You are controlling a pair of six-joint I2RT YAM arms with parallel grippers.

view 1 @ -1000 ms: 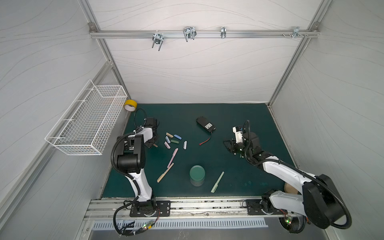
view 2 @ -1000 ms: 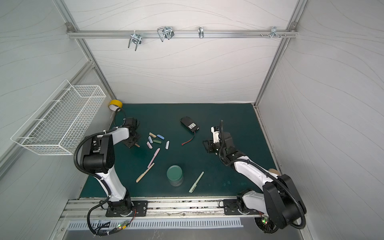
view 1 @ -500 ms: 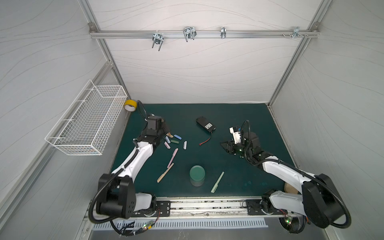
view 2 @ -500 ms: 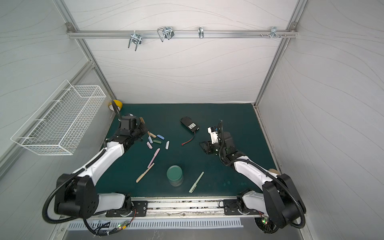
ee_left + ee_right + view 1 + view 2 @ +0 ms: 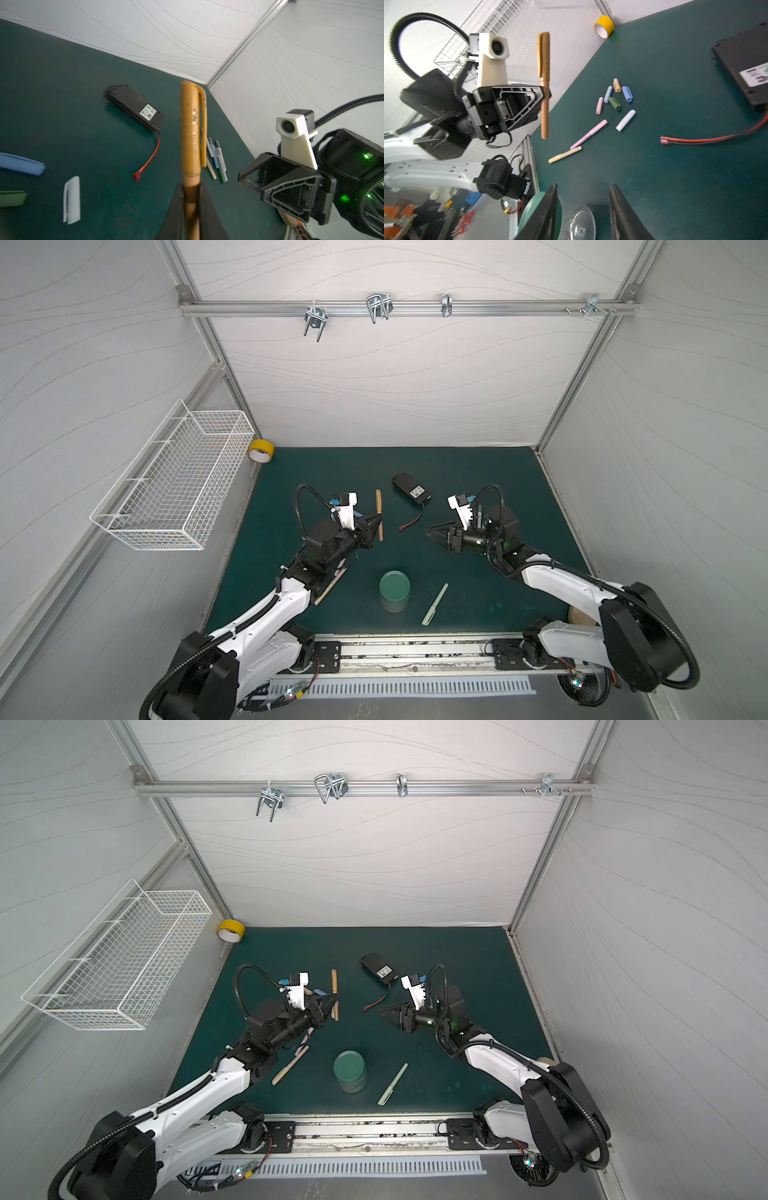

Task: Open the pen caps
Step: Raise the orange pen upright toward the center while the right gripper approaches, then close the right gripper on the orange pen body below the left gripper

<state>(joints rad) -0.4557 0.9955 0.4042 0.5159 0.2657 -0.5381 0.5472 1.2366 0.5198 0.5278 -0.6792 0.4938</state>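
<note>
My left gripper [image 5: 376,526] [image 5: 191,187] is shut on the barrel of a tan pen [image 5: 379,512] [image 5: 334,992] held above the mat, its tan pen cap [image 5: 190,128] [image 5: 543,54] still on. My right gripper [image 5: 429,529] [image 5: 583,187] faces it from the right, open and empty, a short gap away. Several loose pen caps lie on the mat: tan [image 5: 617,85], blue [image 5: 627,94], green [image 5: 614,103], pink [image 5: 599,105], white [image 5: 625,120]. A pink pen [image 5: 588,134], a cream pen [image 5: 564,154] and a pale green pen [image 5: 434,604] lie capped.
A green-lidded clear jar [image 5: 394,590] stands near the front middle. A black battery pack [image 5: 410,488] with a red wire lies at the back. Uncapped pen bodies [image 5: 216,158] lie under my right arm. Yellow tape [image 5: 260,450] and a wire basket [image 5: 174,481] are at left.
My left arm has swung from the left edge toward the middle and risen, with the tan pen in its grip. The right gripper has edged left toward it.
</note>
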